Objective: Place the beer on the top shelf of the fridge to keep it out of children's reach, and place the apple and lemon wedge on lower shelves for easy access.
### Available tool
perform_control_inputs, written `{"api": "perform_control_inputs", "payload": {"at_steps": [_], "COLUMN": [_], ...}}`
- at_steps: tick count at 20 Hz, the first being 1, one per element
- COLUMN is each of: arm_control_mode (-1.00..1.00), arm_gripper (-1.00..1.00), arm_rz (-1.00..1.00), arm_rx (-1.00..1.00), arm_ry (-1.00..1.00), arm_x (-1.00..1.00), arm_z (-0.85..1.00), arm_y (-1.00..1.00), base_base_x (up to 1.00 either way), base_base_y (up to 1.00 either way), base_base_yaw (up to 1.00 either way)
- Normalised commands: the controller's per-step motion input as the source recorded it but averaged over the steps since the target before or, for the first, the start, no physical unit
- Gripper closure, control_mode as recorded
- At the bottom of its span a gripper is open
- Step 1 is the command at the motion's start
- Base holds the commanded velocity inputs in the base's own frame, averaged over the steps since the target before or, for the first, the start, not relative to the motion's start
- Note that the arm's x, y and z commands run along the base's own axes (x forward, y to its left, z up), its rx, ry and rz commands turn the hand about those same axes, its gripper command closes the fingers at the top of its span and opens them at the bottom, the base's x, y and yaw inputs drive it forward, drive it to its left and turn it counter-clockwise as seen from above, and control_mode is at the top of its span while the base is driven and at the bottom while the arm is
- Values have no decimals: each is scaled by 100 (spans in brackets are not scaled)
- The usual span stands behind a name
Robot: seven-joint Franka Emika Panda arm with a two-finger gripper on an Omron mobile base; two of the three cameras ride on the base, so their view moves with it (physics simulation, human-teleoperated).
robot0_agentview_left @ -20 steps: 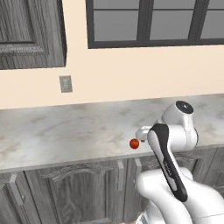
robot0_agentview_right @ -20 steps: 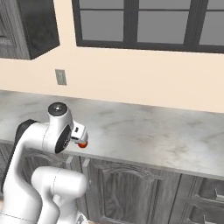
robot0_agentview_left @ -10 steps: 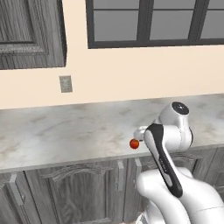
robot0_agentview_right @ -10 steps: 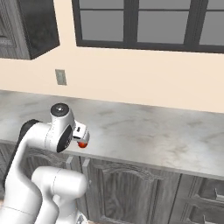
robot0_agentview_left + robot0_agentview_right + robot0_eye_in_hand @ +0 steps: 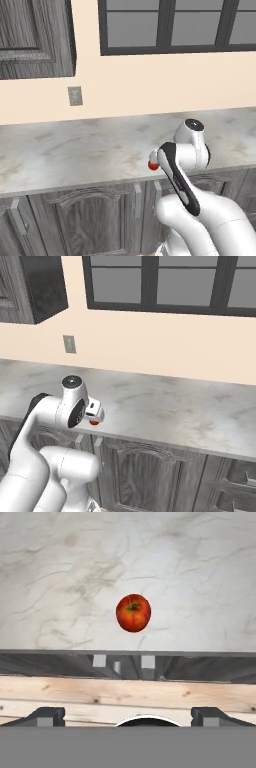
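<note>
Apple point(image 5: 133, 613) sits on the marbled grey surface point(image 5: 60, 572) near its front edge, stem up, nothing touching it. In left base view apple point(image 5: 153, 165) peeks out red just beside the gripper; in right base view it point(image 5: 93, 422) shows under the hand. Gripper point(image 5: 128, 714) hangs above, fingers spread wide, empty. Dark cabinet doors point(image 5: 145, 476) below the surface; wood floor point(image 5: 75, 697) under that.

Marble table point(image 5: 60, 572) seen bare all round apple point(image 5: 133, 612); apple left standing alone near front edge, reachable from above and every side. Pincer point(image 5: 128, 714) held spread wide, apart from apple. Wall cupboard point(image 5: 35, 40) hung well above table at left.
</note>
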Motion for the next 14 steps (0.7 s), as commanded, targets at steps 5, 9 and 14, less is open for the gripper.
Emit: {"api": "perform_control_inputs", "payload": {"at_steps": [5,9,14], "arm_control_mode": [-100,-100,-100], "arm_gripper": [-100,-100,-100], "arm_rz": [0,0,0], "arm_rx": [-1,-1,0], "arm_ry": [6,6,5], "arm_x": [26,28,26], "arm_z": [-14,-12,-16], "arm_y": [6,10,6], "base_base_x": [0,0,0], "base_base_y": [0,0,0], "base_base_yaw": [0,0,0]}}
